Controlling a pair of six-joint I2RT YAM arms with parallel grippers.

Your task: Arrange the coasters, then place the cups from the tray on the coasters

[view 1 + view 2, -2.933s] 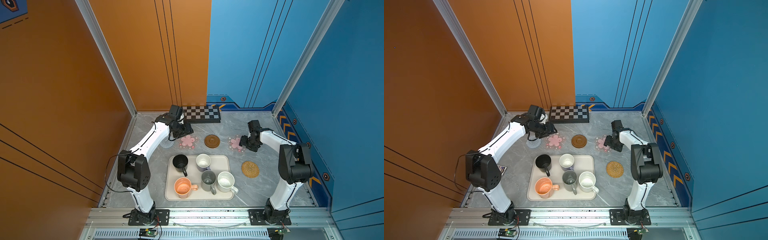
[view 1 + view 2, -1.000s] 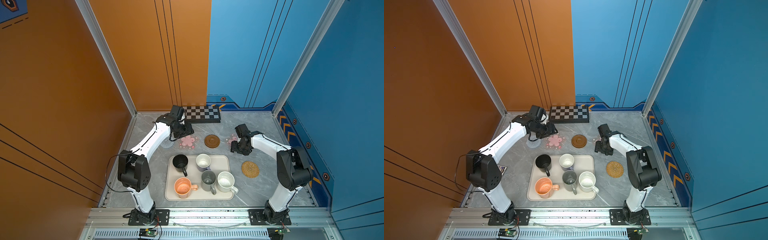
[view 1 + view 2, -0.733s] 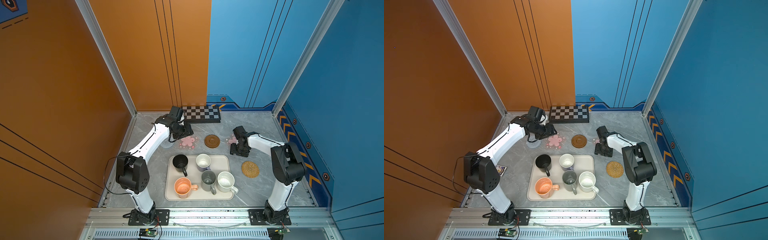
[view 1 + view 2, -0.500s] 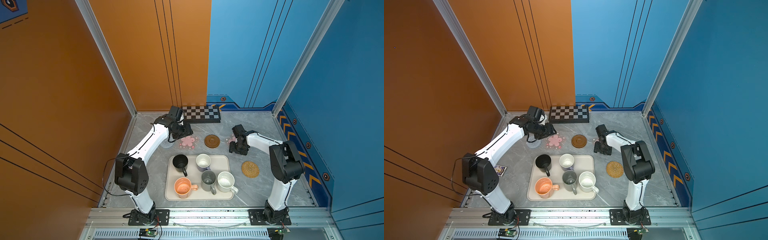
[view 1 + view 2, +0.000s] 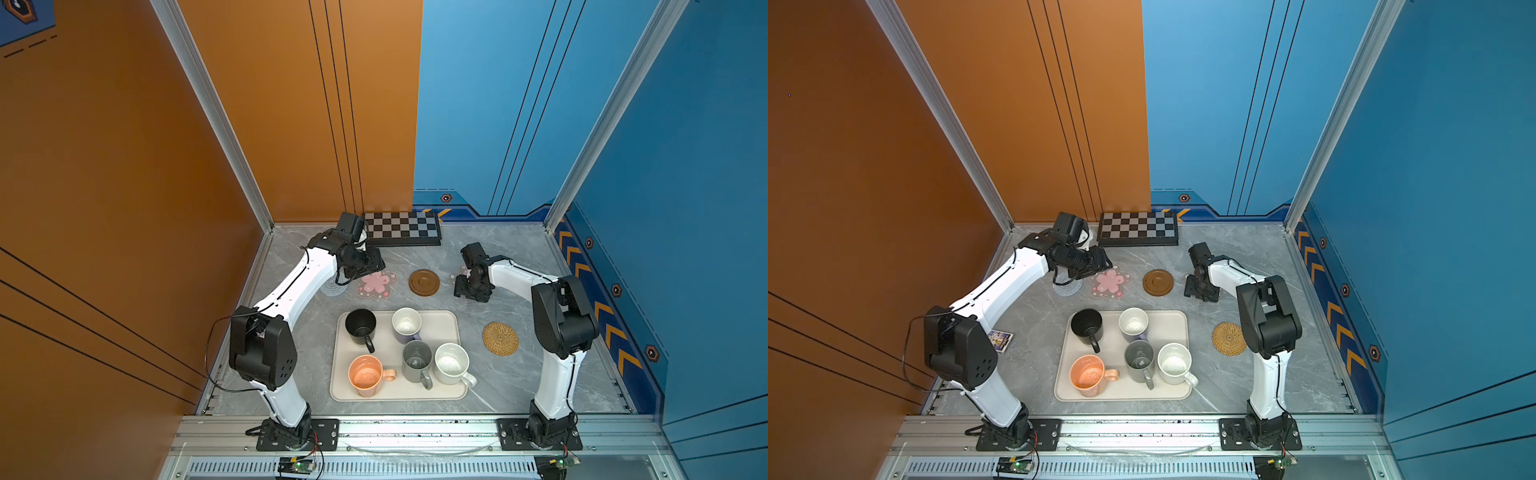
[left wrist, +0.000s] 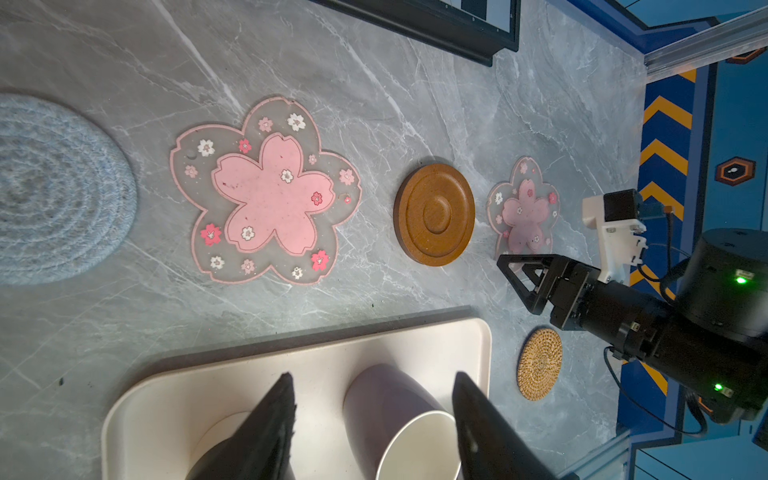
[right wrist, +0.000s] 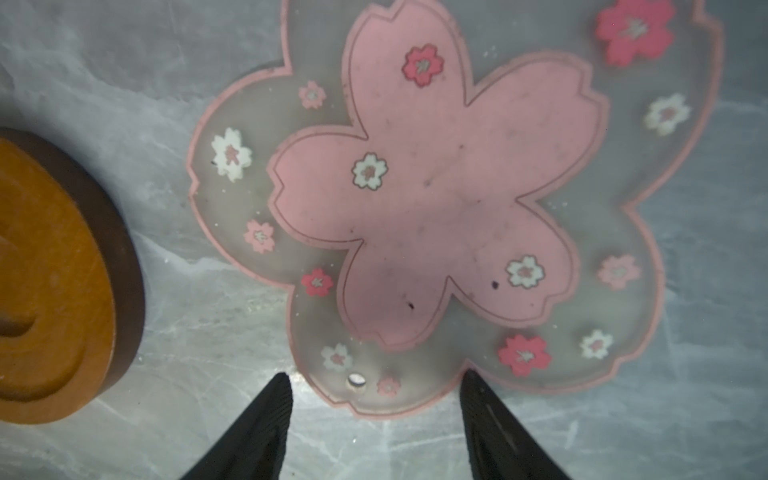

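We see the tray (image 5: pixel 442 326) lying near the front of the grey table (image 5: pixel 519 386), and it holds all five cups, each upright with its mouth up. The black cup (image 5: pixel 360 327) and the lavender cup (image 5: pixel 406 325) with its white inside stand in the far row. The orange-peach cup (image 5: pixel 365 376), the grey cup (image 5: pixel 417 360) and the white speckled cup (image 5: pixel 451 363) stand in the near row, the last two just beside each other. Beyond the tray four coasters lie flat in a row, none bearing a cup: the blue-grey coaster (image 5: pixel 332 286), partly under the left arm, then a pink flower coaster (image 5: pixel 377 284), the brown wooden coaster (image 5: pixel 424 282) and the second pink flower coaster (image 7: pixel 436 199). The rattan coaster (image 5: pixel 500 338) lies alone to the right of the tray. The left gripper (image 6: pixel 372 376) hangs above the first flower coaster with its jaws well apart and nothing between them. The right gripper (image 7: pixel 374 376) sits low at the near edge of the second flower coaster, jaws parted either side of one petal; whether the tips touch the mat we cannot tell. The checkerboard (image 5: pixel 401 228) lies against the back wall
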